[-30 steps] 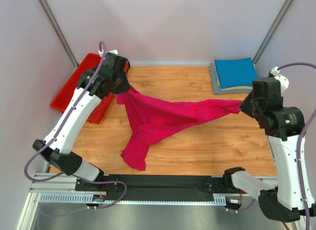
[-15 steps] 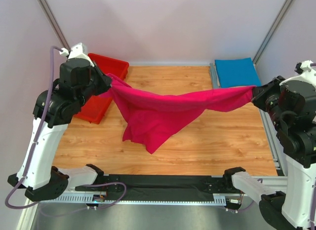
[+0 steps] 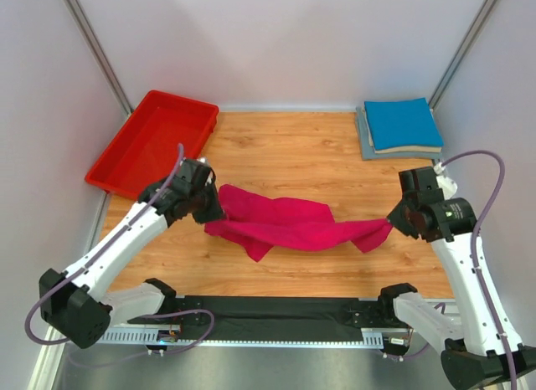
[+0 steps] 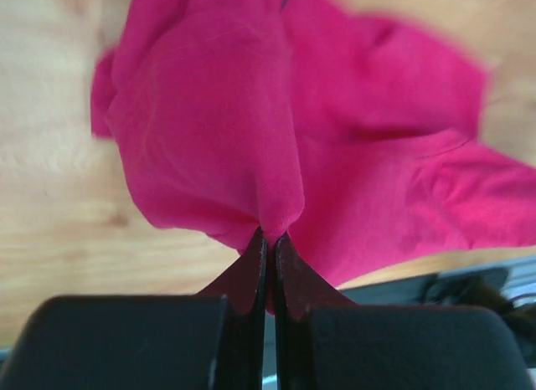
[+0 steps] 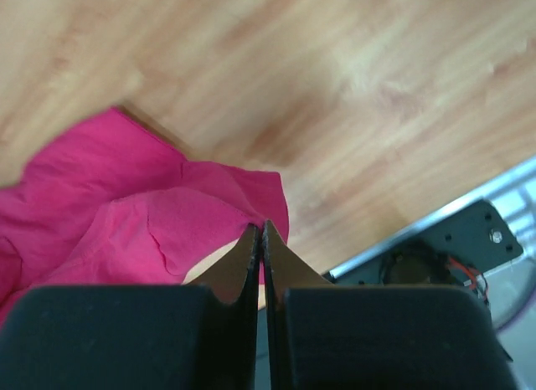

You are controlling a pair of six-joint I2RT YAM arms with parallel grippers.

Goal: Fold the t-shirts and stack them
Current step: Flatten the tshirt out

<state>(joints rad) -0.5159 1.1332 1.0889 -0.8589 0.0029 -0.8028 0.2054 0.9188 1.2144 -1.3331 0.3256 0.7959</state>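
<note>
A magenta-pink t-shirt [image 3: 289, 227] lies crumpled in a long, low band on the near half of a wooden table [image 3: 293, 147], running from one gripper to the other.

The left gripper [image 3: 211, 211] has its jaws pressed together on the shirt's left end. In the left wrist view its two dark fingers [image 4: 247, 273] meet almost flush, with a pinch of pink cloth caught between the tips. The rest of the shirt spreads out ahead of those jaws in soft, rumpled folds over the wood.

The right gripper [image 3: 392, 219] pinches the opposite end of the shirt. In the right wrist view its fingers [image 5: 239, 264] close to a thin seam. Pink cloth is bunched at the tips and off to their left, and there is bare wood ahead and to the right.

Behind both sets of jaws, a black rail [image 3: 276, 309] runs along the table's near edge.

Well beyond the right gripper, in the far right corner, a bright blue shirt [image 3: 402, 122] sits folded flat on top of a folded grey shirt [image 3: 362, 141], well apart from the jaws. Beyond the left gripper, a red bin [image 3: 126, 156] rests at the table's far left edge.
</note>
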